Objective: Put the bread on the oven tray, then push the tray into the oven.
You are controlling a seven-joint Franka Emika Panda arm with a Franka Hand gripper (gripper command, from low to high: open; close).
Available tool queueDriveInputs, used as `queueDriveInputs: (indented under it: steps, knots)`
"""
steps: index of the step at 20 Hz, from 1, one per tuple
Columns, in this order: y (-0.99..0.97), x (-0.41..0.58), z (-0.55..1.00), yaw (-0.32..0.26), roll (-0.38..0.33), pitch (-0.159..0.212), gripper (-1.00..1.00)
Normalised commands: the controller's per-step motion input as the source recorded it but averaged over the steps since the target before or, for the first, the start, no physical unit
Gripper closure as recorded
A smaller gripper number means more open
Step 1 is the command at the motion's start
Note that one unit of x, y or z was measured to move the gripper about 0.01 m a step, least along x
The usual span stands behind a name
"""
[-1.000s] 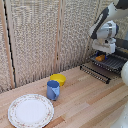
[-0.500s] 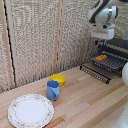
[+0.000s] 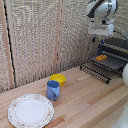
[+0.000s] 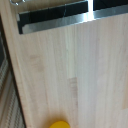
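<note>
Hand (image 3: 100, 36) hangs high above the oven pan (image 3: 111, 62) at the exterior view's right, holding nothing; its fingers are spread wide. Bread (image 3: 101, 58) lies on the pan's wire bars, in front of the oven (image 3: 118, 46). Blue mug (image 3: 53, 90), yellow bowl (image 3: 58, 79) and plate (image 3: 30, 110) sit on the wooden counter (image 3: 90, 100), well apart from the pan.

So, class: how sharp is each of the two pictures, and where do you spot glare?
Exterior view: soft and low in detail, the plate pattern smeared, the clamp fuzzy. Wrist view: blurred throughout, with bright glare along the metal strip beside the wooden table.
</note>
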Motion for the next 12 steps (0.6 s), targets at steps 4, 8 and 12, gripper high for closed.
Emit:
queueDriveInputs:
  steps: [4, 8, 12]
  knots:
    - [0.00, -0.325, -0.06, 0.327, -0.040, 0.000, -1.00]
    - [0.00, -0.314, 0.00, 0.309, -0.080, 0.024, -1.00]
    - [0.23, -0.238, 0.44, 0.222, -0.100, 0.103, -1.00]
